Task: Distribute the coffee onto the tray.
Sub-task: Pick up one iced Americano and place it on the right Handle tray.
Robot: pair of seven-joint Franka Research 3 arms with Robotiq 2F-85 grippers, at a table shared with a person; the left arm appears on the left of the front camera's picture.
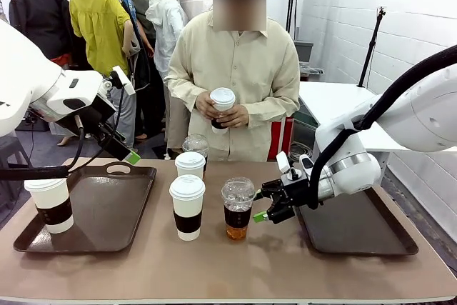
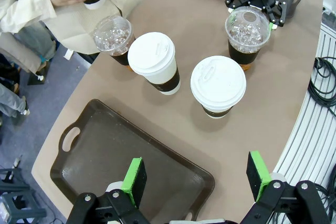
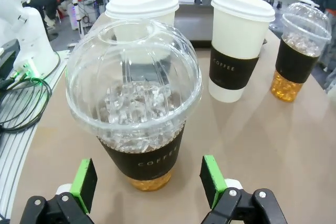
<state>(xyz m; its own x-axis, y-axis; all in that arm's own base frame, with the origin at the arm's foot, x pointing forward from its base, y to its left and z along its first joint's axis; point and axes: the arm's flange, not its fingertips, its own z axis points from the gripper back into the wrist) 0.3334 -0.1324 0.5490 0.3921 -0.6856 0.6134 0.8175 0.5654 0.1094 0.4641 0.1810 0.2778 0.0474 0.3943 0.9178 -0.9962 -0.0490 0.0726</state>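
While your right gripper (image 1: pixel 261 205) sits, jaws apart, just beside the ice-filled dome-lidded cup (image 1: pixel 238 208), your left gripper (image 2: pixel 197 177), jaws likewise apart, hovers over the tray (image 1: pixel 107 212) holding one paper cup (image 1: pixel 50 203).

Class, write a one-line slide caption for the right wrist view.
Open right gripper faces a dome-lidded iced coffee; two paper cups and another iced cup stand behind.

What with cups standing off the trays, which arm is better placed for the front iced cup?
Right. The open right gripper nearly touches the front iced cup, right tray beside it; the left gripper hangs over the left tray, farther off.
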